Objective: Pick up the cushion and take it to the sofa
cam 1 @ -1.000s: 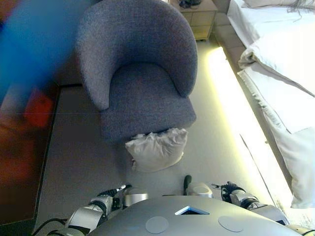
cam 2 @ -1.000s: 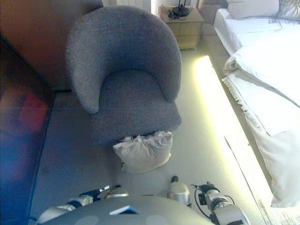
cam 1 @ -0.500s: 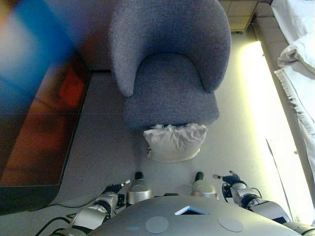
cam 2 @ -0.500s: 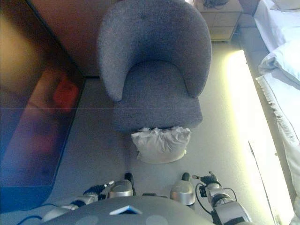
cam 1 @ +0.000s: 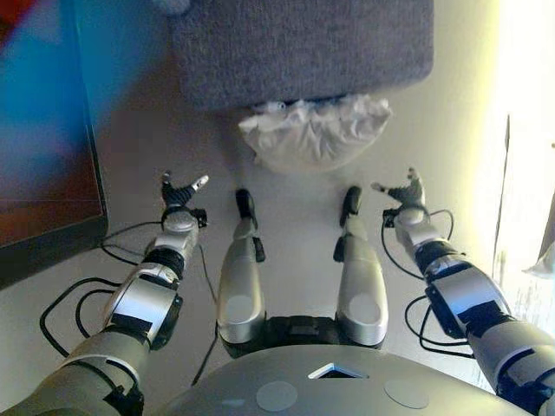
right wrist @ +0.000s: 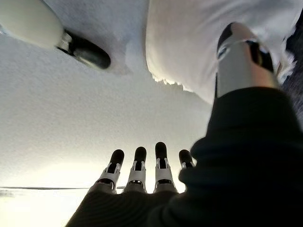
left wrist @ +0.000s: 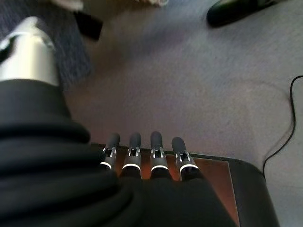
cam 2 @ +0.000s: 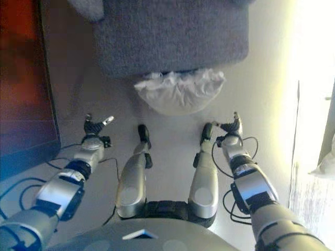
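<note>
A crumpled white cushion (cam 1: 314, 132) lies on the carpet against the front of a grey armchair (cam 1: 299, 48); it also shows in the right eye view (cam 2: 180, 90) and the right wrist view (right wrist: 189, 42). My left hand (cam 1: 179, 196) is open and empty, raised over the carpet to the left of the cushion and short of it. My right hand (cam 1: 404, 194) is open and empty, to the right of the cushion and short of it. Both hands have straight fingers (left wrist: 142, 151) (right wrist: 142, 165) in their wrist views. Neither touches the cushion.
A dark cabinet (cam 1: 43, 121) with a glossy front stands along the left. A bright lit strip (cam 1: 520, 104) runs along the right by the bed's edge. Pale carpet (cam 1: 295, 199) lies between my hands and the cushion.
The camera has tilted down and moved closer, so the armchair now fills the top edge. Both arms have risen and reached forward, hands open on either side of the cushion.
</note>
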Tool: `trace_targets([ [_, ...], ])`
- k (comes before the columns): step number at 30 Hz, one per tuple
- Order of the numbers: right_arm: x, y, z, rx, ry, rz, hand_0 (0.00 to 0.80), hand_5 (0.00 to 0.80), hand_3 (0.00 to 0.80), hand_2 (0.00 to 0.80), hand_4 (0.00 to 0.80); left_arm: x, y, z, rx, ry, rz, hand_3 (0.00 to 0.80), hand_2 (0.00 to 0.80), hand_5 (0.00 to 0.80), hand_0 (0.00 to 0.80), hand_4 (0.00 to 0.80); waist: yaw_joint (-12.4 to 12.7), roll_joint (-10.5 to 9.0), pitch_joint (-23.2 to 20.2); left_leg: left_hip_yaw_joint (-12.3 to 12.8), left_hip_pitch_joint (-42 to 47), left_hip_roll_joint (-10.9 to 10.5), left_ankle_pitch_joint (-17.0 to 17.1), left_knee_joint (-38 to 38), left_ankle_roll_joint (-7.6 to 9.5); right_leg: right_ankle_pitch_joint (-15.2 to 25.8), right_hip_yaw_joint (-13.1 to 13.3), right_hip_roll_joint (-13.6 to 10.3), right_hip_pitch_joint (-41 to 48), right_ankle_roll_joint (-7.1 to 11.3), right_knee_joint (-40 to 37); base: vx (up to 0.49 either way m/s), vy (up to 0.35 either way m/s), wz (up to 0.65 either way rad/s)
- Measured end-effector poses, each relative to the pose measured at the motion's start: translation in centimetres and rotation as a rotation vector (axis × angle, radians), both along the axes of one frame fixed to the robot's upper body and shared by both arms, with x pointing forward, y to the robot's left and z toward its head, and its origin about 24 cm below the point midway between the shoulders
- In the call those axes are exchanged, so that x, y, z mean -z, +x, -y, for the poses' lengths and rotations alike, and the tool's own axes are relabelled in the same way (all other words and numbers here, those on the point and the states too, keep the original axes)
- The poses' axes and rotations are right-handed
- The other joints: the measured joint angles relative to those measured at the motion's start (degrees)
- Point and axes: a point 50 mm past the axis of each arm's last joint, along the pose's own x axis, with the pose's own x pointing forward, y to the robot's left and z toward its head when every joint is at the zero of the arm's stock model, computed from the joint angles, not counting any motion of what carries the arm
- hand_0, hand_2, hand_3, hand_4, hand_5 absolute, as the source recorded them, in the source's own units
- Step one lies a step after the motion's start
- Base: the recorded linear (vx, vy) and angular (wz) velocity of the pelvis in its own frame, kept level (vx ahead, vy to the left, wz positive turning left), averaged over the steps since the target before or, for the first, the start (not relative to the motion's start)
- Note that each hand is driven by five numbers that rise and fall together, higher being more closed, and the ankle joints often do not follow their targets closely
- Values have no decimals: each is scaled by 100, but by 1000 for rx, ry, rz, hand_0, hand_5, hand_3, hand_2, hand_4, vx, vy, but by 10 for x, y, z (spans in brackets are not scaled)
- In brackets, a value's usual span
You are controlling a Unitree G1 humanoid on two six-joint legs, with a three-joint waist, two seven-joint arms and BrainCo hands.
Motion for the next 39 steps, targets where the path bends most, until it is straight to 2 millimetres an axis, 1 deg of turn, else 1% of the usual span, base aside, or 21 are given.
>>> trace_targets([
  [3, -10, 5, -7, 2, -3, 86, 0, 0, 0, 0, 0, -3, 4, 25, 26, -27, 66, 0, 0, 0, 0, 0, 4, -10, 45, -49, -352, -14, 10, 40, -6, -12, 4, -13, -383, 1, 130, -23, -15, 4],
  [5, -21, 12, -13, -9, -9, 140, 0, 0, 0, 0, 0, -9, 8, 34, 25, -44, 118, 0, 0, 0, 0, 0, 5, -13, 49, -50, -570, -33, 18, 98, 4, -55, 21, -47, -664, 0, 285, 0, 0, 0],
  [7, -34, 21, -15, -12, -19, 197, 0, 0, 0, 0, 0, -19, 13, 38, 22, -49, 174, 0, 0, 0, 0, 0, -11, -13, 49, -51, -785, -82, 39, 125, 34, -121, 65, -100, -973, 4, 474, 0, 0, 0],
  [9, -51, 31, -13, -7, -38, 253, 0, 0, 0, 0, 0, -34, 23, 41, 30, -52, 244, 0, 0, 0, 0, 0, -13, -12, 47, -57, -1142, -111, 41, 255, 41, -140, 172, -127, -1385, 6, 664, 0, 0, 0],
  [13, -97, 55, -13, -7, -70, 394, 0, 0, 0, 0, 0, -71, 46, 40, 58, -28, 381, 0, 0, 0, 0, 0, -20, -12, 47, -101, -2087, -130, 54, 553, 61, -157, 339, -139, -2420, -23, 1040, -41, 20, 1],
  [15, -119, 65, -17, -12, -73, 461, 0, 0, 0, 0, 0, -85, 53, 40, 68, -13, 435, 0, 0, 0, 0, 0, -25, -12, 48, -168, -2554, -129, 54, 731, 58, -168, 395, -136, -2889, -47, 1224, -47, 4, 3],
  [17, -135, 71, -19, 0, -80, 515, 0, 0, 0, 0, 0, -98, 59, 41, 75, -13, 488, 0, 0, 0, 0, 0, -24, -16, 51, -210, -2978, -118, 40, 907, 38, -186, 501, -127, -3345, -66, 1422, -52, -10, 2],
  [19, -148, 74, -18, 11, -79, 559, 0, 0, 0, 0, 0, -109, 63, 43, 79, -16, 540, 0, 0, 0, 0, 0, -25, -16, 55, -241, -3340, -98, 21, 1071, 15, -232, 523, -120, -3734, -97, 1627, -45, -26, 3],
  [23, -171, 78, -14, 61, -58, 651, 0, 0, 0, 0, 0, -135, 70, 38, 84, 3, 644, 0, 0, 0, 0, 0, -27, -23, 60, -404, -4124, -66, -57, 1487, -30, -393, 568, -118, -4539, -169, 2150, -12, -30, 9],
  [26, -179, 79, -12, 92, -37, 698, 0, 0, 0, 0, 0, -148, 72, 34, 87, 17, 695, 0, 0, 0, 0, 0, -27, -37, 68, -436, -4514, -34, -121, 1769, -61, -487, 649, -108, -4977, -239, 2455, 0, -11, 0],
  [27, -182, 78, -11, 98, -28, 715, 0, 0, 0, 0, 0, -153, 73, 33, 90, 22, 711, 0, 0, 0, 0, 0, -27, -38, 69, -508, -4616, -14, -152, 1840, -92, -495, 662, -97, -5086, -243, 2499, 3, -23, -8],
  [30, -190, 78, -8, 97, -33, 755, 0, 0, 0, 0, 0, -170, 77, 31, 104, 29, 762, 0, 0, 0, 0, 0, -98, -40, 70, -558, -4889, 5, -213, 2042, -97, -527, 687, -88, -5350, -251, 2644, 7, -20, -2],
  [32, -201, 79, -9, 88, -33, 795, 0, 0, 0, 0, 0, -185, 81, 30, 133, 29, 801, 0, 0, 0, 0, 0, -176, -45, 72, -588, -5094, 15, -248, 2203, -101, -528, 698, -84, -5528, -255, 2740, 9, -45, -1],
  [33, -207, 79, -8, 84, -36, 817, 0, 0, 0, 0, 0, -194, 83, 32, 156, 31, 820, 0, 0, 0, 0, 0, -188, -48, 74, -608, -5176, 17, -277, 2280, -108, -528, 714, -77, -5606, -256, 2778, 11, -38, -7],
  [34, -214, 82, -13, 54, 15, 850, 0, 0, 0, 0, 0, -203, 86, 37, 186, 36, 839, 0, 0, 0, 0, 0, -159, -51, 75, -643, -5222, 12, -300, 2326, -126, -524, 724, -75, -5653, -260, 2800, 3, -21, -11],
  [35, -221, 84, -17, 40, 51, 878, 0, 0, 0, 0, 0, -207, 89, 40, 202, 24, 841, 0, 0, 0, 0, 0, -193, -54, 77, -674, -5252, 18, -324, 2377, -140, -513, 721, -58, -5672, -270, 2806, -12, -6, -14],
  [37, -231, 86, -26, -5, 83, 911, 0, 0, 0, 0, 0, -224, 96, 53, 265, 5, 855, 0, 0, 0, 0, 0, -212, -68, 83, -675, -5300, 51, -381, 2515, -147, -507, 756, -19, -5718, -276, 2880, -12, -7, -15],
  [39, -249, 83, -30, -56, 116, 973, 0, 0, 0, 0, 0, -241, 99, 53, 275, -14, 877, 0, 0, 0, 0, 0, -194, -73, 84, -687, -5441, 90, -445, 2675, -151, -521, 767, 15, -5825, -287, 2963, 13, -35, -11],
])
